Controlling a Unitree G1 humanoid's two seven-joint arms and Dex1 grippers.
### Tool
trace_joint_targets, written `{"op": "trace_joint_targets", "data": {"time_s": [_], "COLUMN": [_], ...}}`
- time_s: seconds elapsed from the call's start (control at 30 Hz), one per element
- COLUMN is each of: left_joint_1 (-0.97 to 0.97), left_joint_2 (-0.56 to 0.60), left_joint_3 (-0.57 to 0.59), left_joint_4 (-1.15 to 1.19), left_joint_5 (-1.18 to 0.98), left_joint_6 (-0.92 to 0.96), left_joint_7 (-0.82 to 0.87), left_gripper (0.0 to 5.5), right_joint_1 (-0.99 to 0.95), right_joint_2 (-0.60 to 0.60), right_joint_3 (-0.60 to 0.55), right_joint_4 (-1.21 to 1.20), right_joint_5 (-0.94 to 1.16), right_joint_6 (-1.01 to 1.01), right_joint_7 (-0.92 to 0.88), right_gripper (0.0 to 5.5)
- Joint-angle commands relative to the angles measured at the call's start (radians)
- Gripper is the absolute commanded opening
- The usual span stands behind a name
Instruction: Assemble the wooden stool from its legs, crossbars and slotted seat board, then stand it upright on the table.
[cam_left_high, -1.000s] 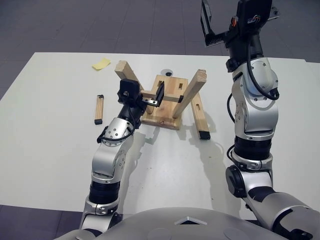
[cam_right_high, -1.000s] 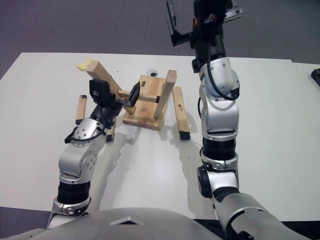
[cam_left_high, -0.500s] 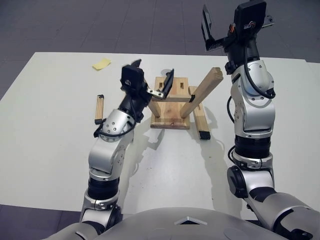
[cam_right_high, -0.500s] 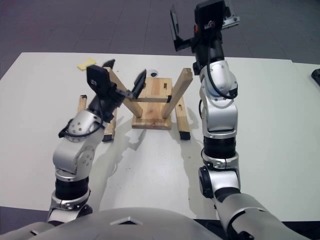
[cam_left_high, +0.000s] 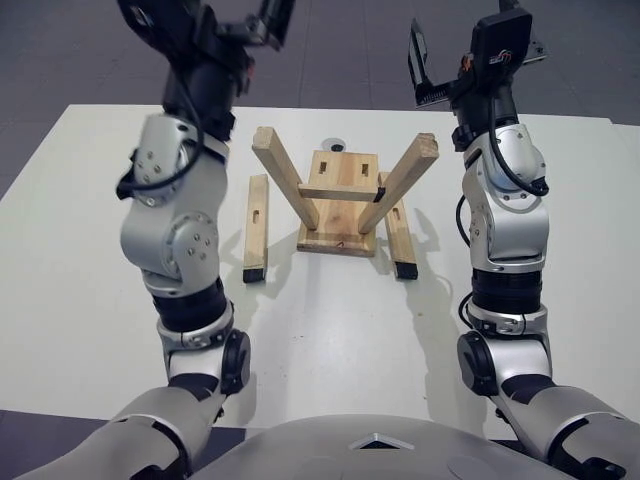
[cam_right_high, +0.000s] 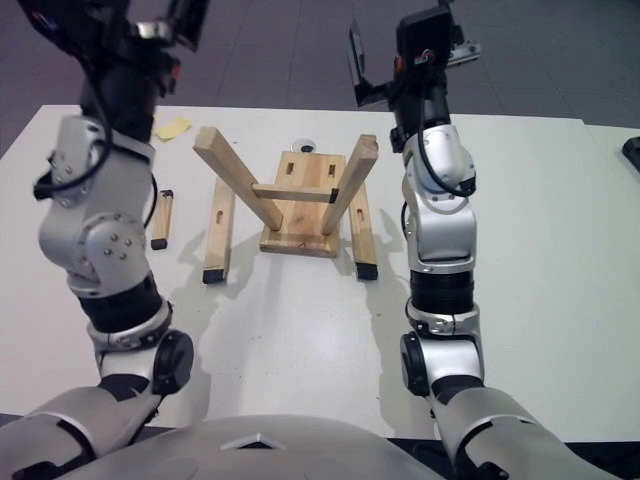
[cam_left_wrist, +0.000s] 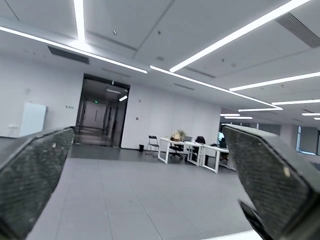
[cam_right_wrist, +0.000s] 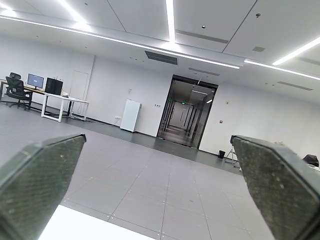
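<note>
The slotted seat board (cam_left_high: 340, 238) lies flat on the white table (cam_left_high: 90, 250). Two legs rise from it, splayed apart: a left leg (cam_left_high: 285, 178) and a right leg (cam_left_high: 400, 185). A crossbar (cam_left_high: 335, 191) joins them. Another leg (cam_left_high: 256, 228) lies loose left of the board, and one more leg (cam_left_high: 401, 240) lies along its right side. A short crossbar (cam_right_high: 160, 218) rests farther left. My left gripper (cam_left_wrist: 150, 190) is held high above the table's far left, open and empty. My right gripper (cam_right_wrist: 160, 195) is raised over the far right, also open and empty.
A yellow sticky note (cam_right_high: 172, 127) lies near the table's far edge, and a round grommet (cam_left_high: 335, 145) sits just behind the seat board. Bare table surface spreads in front of the stool parts and on both sides.
My left gripper has left the crossbar and swung high above the table. The tilted seat board with its two legs now rests flat. The right arm has barely moved.
</note>
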Motion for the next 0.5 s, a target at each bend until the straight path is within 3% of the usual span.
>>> {"op": "trace_joint_targets", "data": {"time_s": [0.03, 0.13, 0.23, 0.5], "left_joint_1": [0.104, 0.237, 0.280, 0.140], "left_joint_2": [0.098, 0.107, 0.078, -0.050], "left_joint_3": [-0.152, -0.280, -0.330, -0.185], "left_joint_4": [0.127, 0.234, 0.311, 0.302], "left_joint_5": [0.109, 0.181, 0.222, 0.155], "left_joint_6": [0.066, 0.046, -0.026, -0.176], "left_joint_7": [-0.073, -0.114, -0.117, -0.022], "left_gripper": [5.40, 5.40, 5.40, 5.40], "right_joint_1": [-0.004, -0.005, 0.000, 0.027], "right_joint_2": [-0.006, 0.002, 0.005, 0.001], "right_joint_3": [-0.012, -0.004, 0.002, 0.007], "right_joint_4": [0.001, 0.004, 0.006, 0.000], "right_joint_5": [0.003, 0.005, 0.009, 0.005], "right_joint_6": [0.004, 0.005, 0.007, 0.005], "right_joint_7": [-0.016, -0.020, -0.017, -0.022], "right_gripper": [5.39, 5.39, 5.39, 5.39]}}
